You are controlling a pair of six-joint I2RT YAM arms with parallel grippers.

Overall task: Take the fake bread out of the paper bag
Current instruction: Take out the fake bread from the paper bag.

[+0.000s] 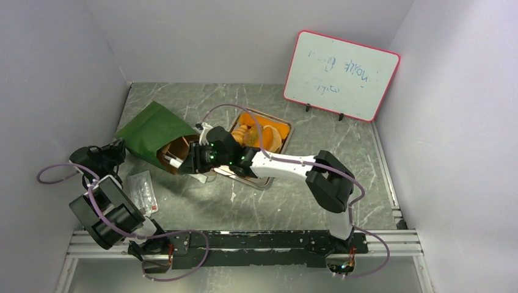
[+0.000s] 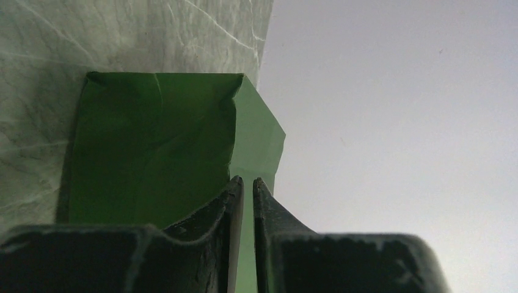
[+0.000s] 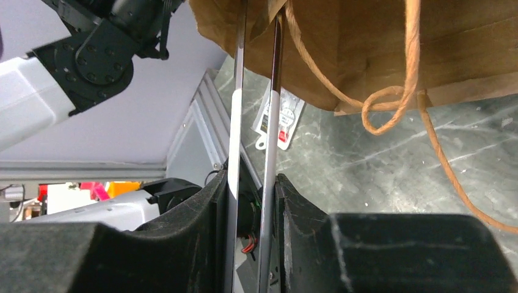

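1. While the paper bag lies on its side on the left half of the counter, green side up, its brown mouth faces the middle.
2. The left arm sits at the bag's left edge. The left jaws are pinched nearly together with a fold of the green paper between them.
3. The right arm reaches across to the mouth. The right jaws are narrow, squeezing a pair of metal tongs, and the tong arms run up into the brown opening.
4. One twisted handle hangs loose below the mouth.
5. I can see only a little way inside the bag, so no clue what the tong tips are touching.
6. Just beside the mouth there's a metal tray with orange stuff in it. A small clear packet lies near the left arm, and a whiteboard is propped at the back right.
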